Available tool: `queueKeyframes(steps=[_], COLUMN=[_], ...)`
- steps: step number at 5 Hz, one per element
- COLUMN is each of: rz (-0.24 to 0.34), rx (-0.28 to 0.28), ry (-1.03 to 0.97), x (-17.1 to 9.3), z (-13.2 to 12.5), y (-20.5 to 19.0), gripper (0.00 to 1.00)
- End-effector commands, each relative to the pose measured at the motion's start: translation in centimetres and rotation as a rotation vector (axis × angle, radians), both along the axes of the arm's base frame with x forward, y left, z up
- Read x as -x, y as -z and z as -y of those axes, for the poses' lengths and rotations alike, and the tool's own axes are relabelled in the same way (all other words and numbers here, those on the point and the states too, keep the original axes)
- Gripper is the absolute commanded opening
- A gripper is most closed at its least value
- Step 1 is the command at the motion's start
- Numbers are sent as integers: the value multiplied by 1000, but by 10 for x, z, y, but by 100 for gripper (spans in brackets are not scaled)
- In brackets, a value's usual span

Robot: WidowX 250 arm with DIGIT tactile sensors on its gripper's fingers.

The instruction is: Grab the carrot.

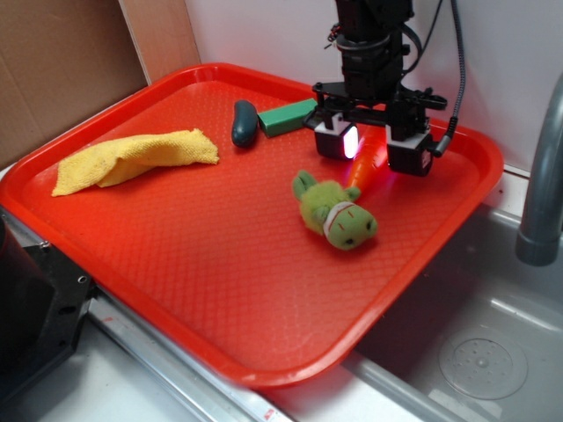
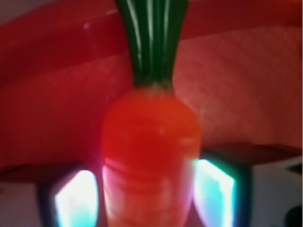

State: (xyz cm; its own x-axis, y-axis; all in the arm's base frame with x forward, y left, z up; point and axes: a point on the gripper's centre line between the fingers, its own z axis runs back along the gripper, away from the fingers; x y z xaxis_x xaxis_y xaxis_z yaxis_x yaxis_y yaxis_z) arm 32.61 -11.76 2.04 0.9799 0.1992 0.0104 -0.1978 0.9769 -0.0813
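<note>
The carrot (image 1: 367, 163) lies on the red tray (image 1: 176, 255) at the back right, orange body with a dark green stem. In the wrist view the carrot (image 2: 150, 156) fills the middle, stem pointing away. My gripper (image 1: 373, 148) is lowered over it, with one lit finger on each side of the body. In the wrist view my gripper (image 2: 147, 198) has its right pad (image 2: 213, 194) at the carrot's edge. The left pad (image 2: 75, 201) stands a narrow gap off. The jaws straddle the carrot without pinching it.
A green plush animal (image 1: 334, 214) lies just in front of the carrot. A dark green pickle toy (image 1: 244, 122) and a green block (image 1: 286, 116) lie at the back. A yellow cloth (image 1: 132, 158) is at the left. A sink (image 1: 475, 343) and faucet pipe (image 1: 545, 167) are at the right.
</note>
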Motion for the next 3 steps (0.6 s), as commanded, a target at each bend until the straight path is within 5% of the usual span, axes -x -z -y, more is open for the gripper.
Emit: queueKeyframes(steps=[1, 2, 3], rz=[43, 12, 49], rx=[-1, -38, -69], ry=[71, 76, 64], x=[-1, 28, 62], z=[-5, -26, -42], y=[-45, -95, -144], gripper=[0, 0, 0])
